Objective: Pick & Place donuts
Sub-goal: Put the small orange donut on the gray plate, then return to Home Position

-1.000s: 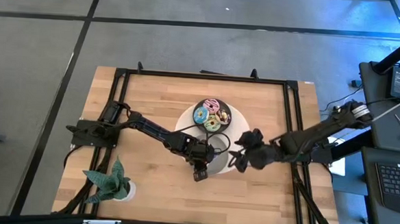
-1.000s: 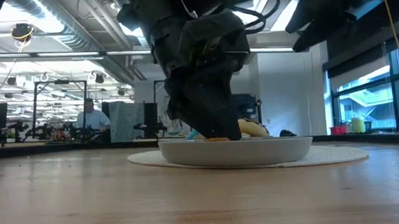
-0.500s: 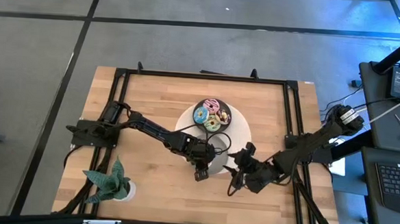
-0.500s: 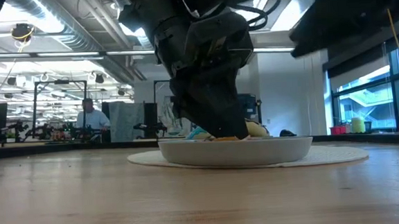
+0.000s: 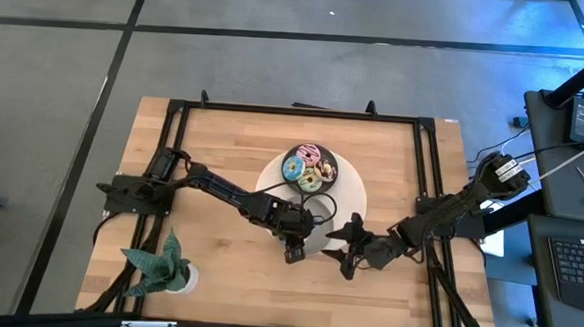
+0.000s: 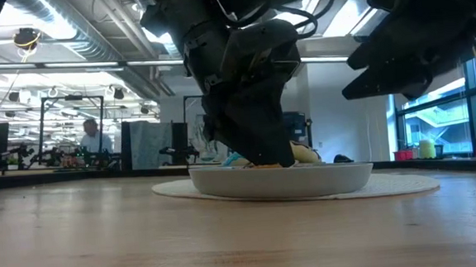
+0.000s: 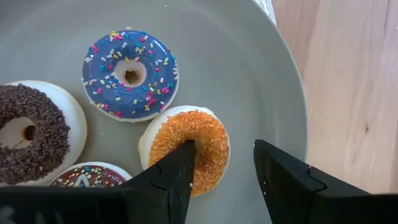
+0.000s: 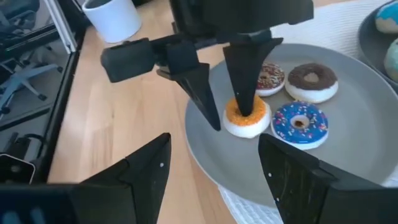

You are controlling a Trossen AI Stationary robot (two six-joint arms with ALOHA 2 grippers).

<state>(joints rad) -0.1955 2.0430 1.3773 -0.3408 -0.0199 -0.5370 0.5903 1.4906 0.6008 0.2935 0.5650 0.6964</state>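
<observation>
A grey dish [image 7: 249,62] holds an orange mini donut [image 7: 205,140], a blue sprinkled donut [image 7: 130,73], a chocolate-sprinkled donut [image 7: 25,134] and a brown sprinkled one [image 7: 87,177], all lying flat. My left gripper [image 7: 221,168] hangs over this dish, open and pointing down. One fingertip [image 8: 245,102] is at the orange donut's hole [image 8: 247,115], the other stands outside its rim. My right gripper [image 5: 351,255] is open, right of the dish and above the table. A dark dish [image 5: 310,169] farther back holds several more donuts. My left gripper comes at the orange donut from above. One finger [image 7: 183,158] reaches into its hole, and the other finger [image 7: 273,168] stands clear of its outer rim. I cannot tell whether the inner finger touches the donut, which lies flat on the grey dish.
Both dishes sit on a round white mat [image 5: 348,199] in the table's middle. A green star-shaped plant in a white pot [image 5: 164,264] stands at the near left corner. Bare wood lies left and right of the mat. Black frame rails [image 5: 426,181] run along the table's edges.
My right gripper has come down close beside the grey dish, moved toward the table's near edge and turned about, staying open. My left gripper has stayed over the grey dish, almost still.
</observation>
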